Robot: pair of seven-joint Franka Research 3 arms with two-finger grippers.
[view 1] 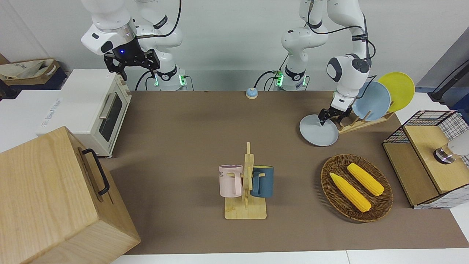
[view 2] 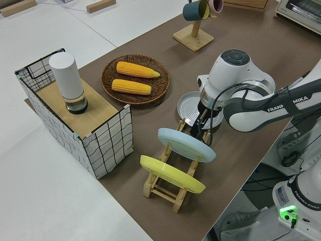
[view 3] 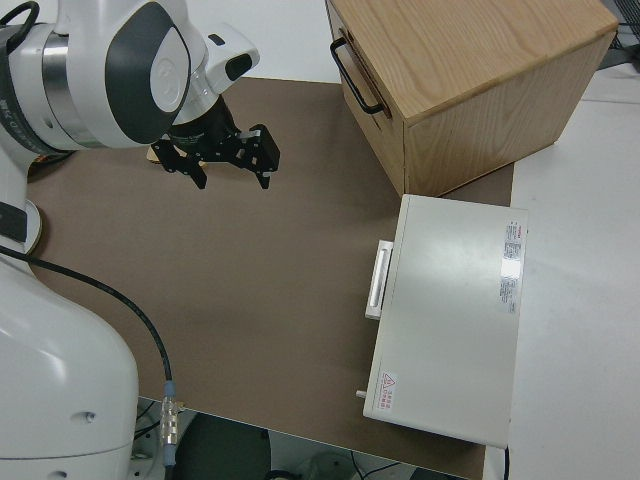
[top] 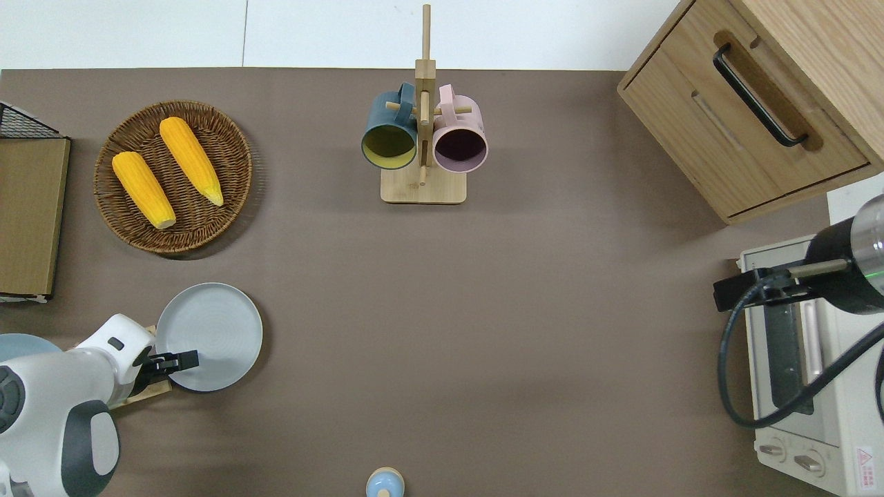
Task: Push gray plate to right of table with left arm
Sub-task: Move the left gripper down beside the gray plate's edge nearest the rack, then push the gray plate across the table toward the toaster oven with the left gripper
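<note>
Wicker basket [top: 235, 179] holds two corn cobs [top: 169, 169] side by side, toward the left arm's end of the table [top: 483, 331]. Wooden plate rack [view 2: 173, 188] holds a sky-blue plate [view 2: 186, 144] and a yellow plate [view 2: 172, 174], both tilted on edge. Mug rack [view 1: 245, 209] carries a pink mug [view 1: 231, 180] and a dark blue mug [view 1: 262, 181], one each side of the post. Wire crate [view 2: 108, 145] has a wooden top with a white cylinder [view 2: 67, 83] standing on it. Readable text: "FRANKA" on the left arm [view 2: 261, 108]; the toaster oven [view 1: 91, 110] has side lettering I can't make out. Gray plate [top: 214, 331] lies flat on the table, just beside the plate rack and nearer to the robots than the basket. Left gripper [top: 181, 360] is low over the plate's rim on the rack side; its fingers are spread wide; can't tell whether they touch. Right arm parked, right gripper [view 3: 228, 160] fingers spread wide, holding nothing. Wooden cabinet [view 1: 55, 198] and toaster oven sit at the right arm's end; a small blue bell [view 1: 251, 93] sits at the table edge nearest the robots. Mug rack stands mid-table, farther from the robots than the plate.
</note>
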